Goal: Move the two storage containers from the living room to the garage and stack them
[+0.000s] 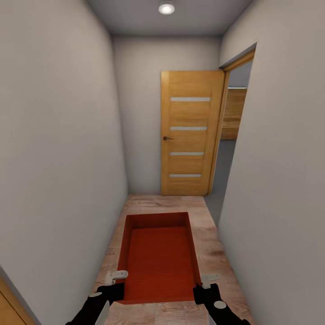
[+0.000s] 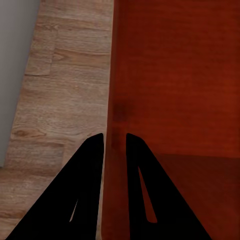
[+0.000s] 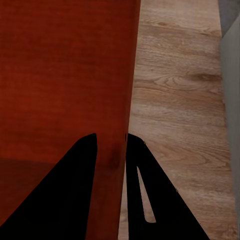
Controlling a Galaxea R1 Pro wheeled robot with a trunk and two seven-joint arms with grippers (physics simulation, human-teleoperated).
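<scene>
One orange-red lidless storage container [image 1: 159, 257] hangs low in front of me over a light wood plank floor, held level between both arms. My left gripper [image 1: 116, 280] is shut on its left wall near the close end. In the left wrist view the left gripper [image 2: 115, 136] has that thin wall [image 2: 116, 110] between its black fingers. My right gripper [image 1: 204, 283] is shut on the right wall. The right wrist view shows the right gripper [image 3: 111, 135] clamping the container [image 3: 65, 75] by its edge. I can see that no second container is nested inside it.
I am in a narrow hallway with pale walls close on both sides. A wooden door [image 1: 189, 133] with frosted slats stands open ahead. Beside it on the right, a doorway [image 1: 228, 149] opens onto a grey floor. A recessed ceiling light [image 1: 166, 8] is on.
</scene>
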